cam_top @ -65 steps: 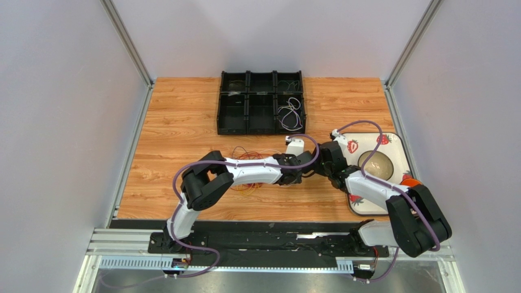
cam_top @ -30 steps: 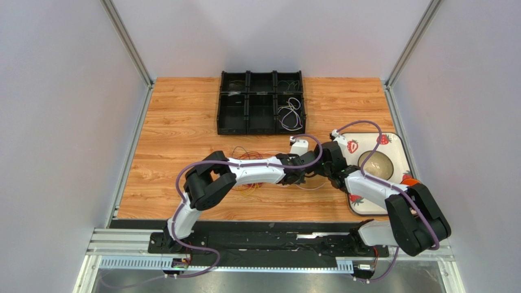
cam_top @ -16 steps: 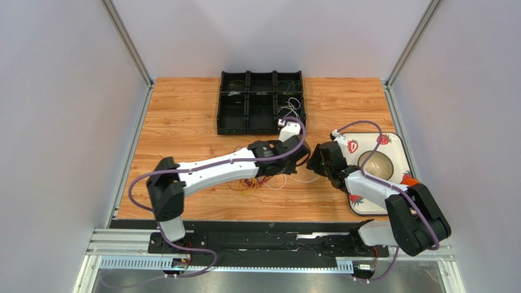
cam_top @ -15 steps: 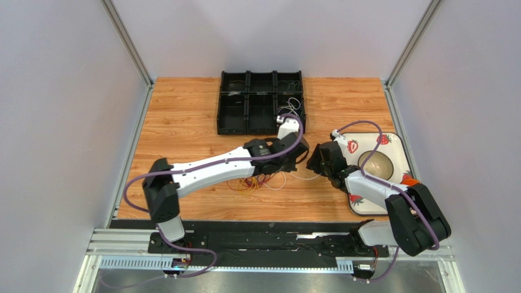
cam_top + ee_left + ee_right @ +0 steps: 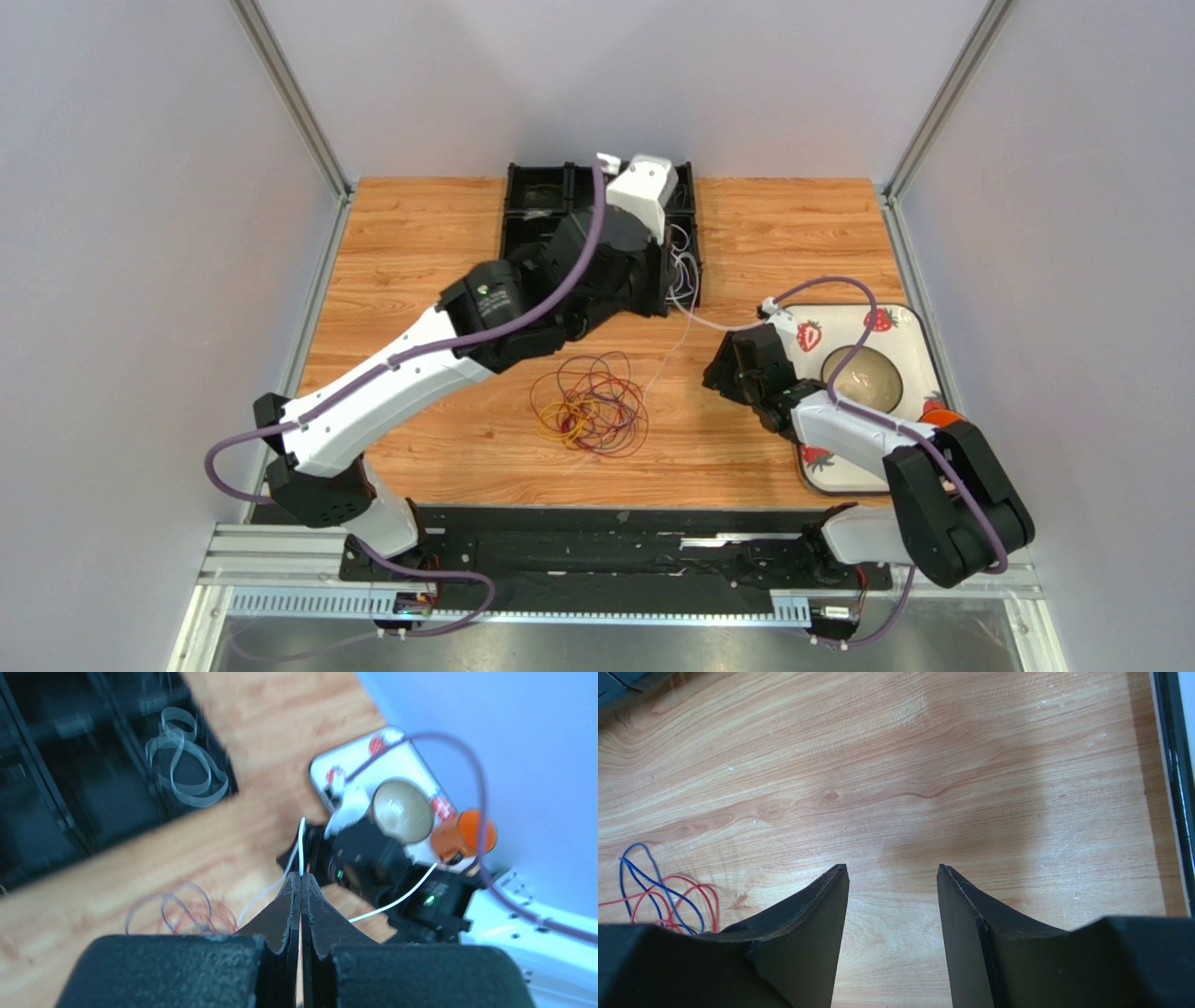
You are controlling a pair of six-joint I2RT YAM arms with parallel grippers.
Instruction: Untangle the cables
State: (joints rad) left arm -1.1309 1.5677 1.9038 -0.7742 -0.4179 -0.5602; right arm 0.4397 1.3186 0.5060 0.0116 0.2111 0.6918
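Nearest the arm bases, in the lower middle of the top view, the loose cables [image 5: 591,406] lie in a red, yellow and dark heap on the wooden bench [image 5: 421,280]. The right wrist view catches only an edge of that heap, blue and red strands at its lower left.

Just to the right of the heap sits the right tool [image 5: 891,871]. Its own camera shows the fingers spread with only bare wood between them, which the overhead view cannot settle.

To the right again lies a strawberry-printed tray [image 5: 919,336] carrying a round brown bowl [image 5: 863,375] and an orange thing [image 5: 943,416].

From beside the right arm's head a white cable [image 5: 706,322] runs in a slack curve toward the upper left. Whether it touches that arm cannot be told.

Farther back, the left wrist view shows the left tool [image 5: 300,877] with fingers pressed together, pinching this white cable at the tips. From above the arm's own body hides that grip.

Farthest, at the top centre, stands the black organiser [image 5: 533,189], partly covered by the left arm. A coiled white cable [image 5: 186,766] lies in one compartment.
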